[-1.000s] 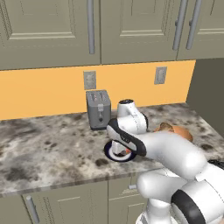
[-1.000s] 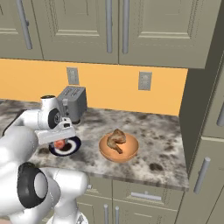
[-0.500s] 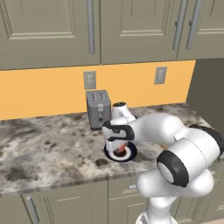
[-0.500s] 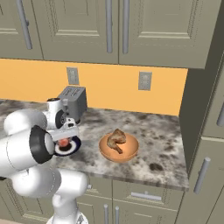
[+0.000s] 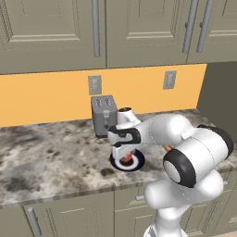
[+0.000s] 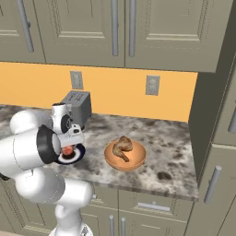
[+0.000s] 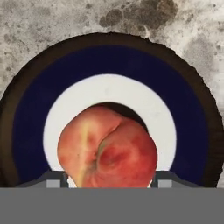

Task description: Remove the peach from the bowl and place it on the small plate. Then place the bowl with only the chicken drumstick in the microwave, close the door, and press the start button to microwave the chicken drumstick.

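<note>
Gripper (image 7: 109, 177) sits straight above the small plate (image 7: 30, 131), peach (image 7: 107, 151) between its fingertips (image 7: 54, 178) at bottom centre of the hand view. Fingertips flank the peach on both sides, jaws fairly wide. Can't tell whether they're pinching it or already let go, no gap or contact readable. Looks like the drop-off pose: peach centred over the plate's white middle so it won't roll onto the rim. Whether it's resting on the plate or just above, can't tell either.

Left base view: gripper (image 5: 126, 157) and peach (image 5: 127, 160) at frame centre over the plate (image 5: 138, 163), just in front of the grey toaster (image 5: 103, 115) on the speckled counter (image 5: 51, 162).

Right base view: plate (image 6: 79, 153) and peach (image 6: 68, 150) at left-centre, partly behind the arm. Orange bowl (image 6: 134, 161) at centre, well apart from the plate. Contents:
- bowl: chicken drumstick (image 6: 121, 147) only, lying across the middle
- plate: peach only

So bowl looks ready for the microwave step. My read: peach placement about done, next is back off and go for the bowl. Risk: peach rolling if released off-centre.
</note>
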